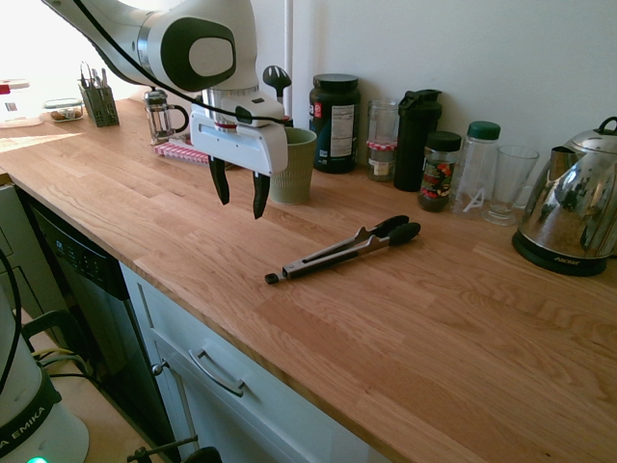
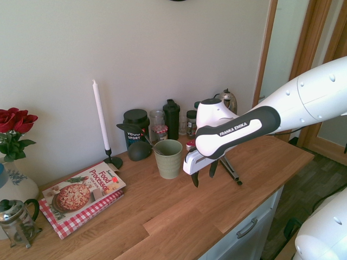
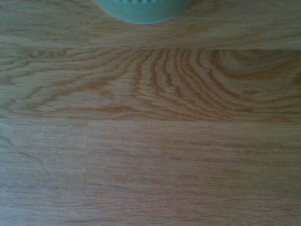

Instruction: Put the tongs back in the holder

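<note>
Tongs [image 1: 342, 253] lie flat on the wooden counter [image 1: 415, 338], lower than the gripper [image 1: 241, 210] and near it, on the side toward the kettle [image 1: 569, 207]. The gripper hangs above the counter with its two fingers spread apart, grasping nothing. Just beside it stands the sage-green holder [image 1: 292, 174], with a black slotted spoon [image 1: 278, 79] and a black ladle [image 2: 140, 150] in it.
</note>
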Robot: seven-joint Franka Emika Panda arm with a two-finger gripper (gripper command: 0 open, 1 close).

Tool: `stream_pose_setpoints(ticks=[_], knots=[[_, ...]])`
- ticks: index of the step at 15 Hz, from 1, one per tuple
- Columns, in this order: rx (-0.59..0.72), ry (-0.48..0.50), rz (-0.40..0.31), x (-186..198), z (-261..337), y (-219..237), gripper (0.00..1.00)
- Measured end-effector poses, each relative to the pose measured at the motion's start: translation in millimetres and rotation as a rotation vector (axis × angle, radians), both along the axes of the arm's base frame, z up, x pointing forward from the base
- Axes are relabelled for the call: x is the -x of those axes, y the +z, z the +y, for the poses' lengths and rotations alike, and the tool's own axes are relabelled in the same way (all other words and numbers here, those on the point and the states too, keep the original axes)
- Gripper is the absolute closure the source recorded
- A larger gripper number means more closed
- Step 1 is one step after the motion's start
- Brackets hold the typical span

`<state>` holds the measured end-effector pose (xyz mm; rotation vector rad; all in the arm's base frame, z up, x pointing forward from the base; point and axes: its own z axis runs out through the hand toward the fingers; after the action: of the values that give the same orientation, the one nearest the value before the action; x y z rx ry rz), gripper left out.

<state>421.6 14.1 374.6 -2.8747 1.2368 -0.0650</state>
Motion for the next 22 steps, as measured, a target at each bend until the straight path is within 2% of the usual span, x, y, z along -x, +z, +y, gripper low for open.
stream_pose_setpoints(ticks=[3, 5, 8, 10, 13, 20, 21, 22], knots=[[-0.005, -0.009, -0.003, -3.0, -1.6, 3.7, 0.00], [-0.014, -0.033, -0.030, -15.7, -6.9, 29.1, 0.00], [-0.027, -0.112, -0.085, -35.0, -47.8, 77.9, 0.00], [-0.024, -0.169, -0.105, -40.3, -92.0, 89.3, 0.00], [-0.024, -0.212, -0.094, -44.1, -147.8, 70.1, 0.00], [-0.019, -0.196, -0.073, -64.1, -170.8, 5.4, 0.00], [-0.021, -0.194, -0.072, -66.4, -171.3, 0.2, 1.00], [-0.028, -0.193, -0.071, -69.3, -171.4, -3.5, 1.00]])
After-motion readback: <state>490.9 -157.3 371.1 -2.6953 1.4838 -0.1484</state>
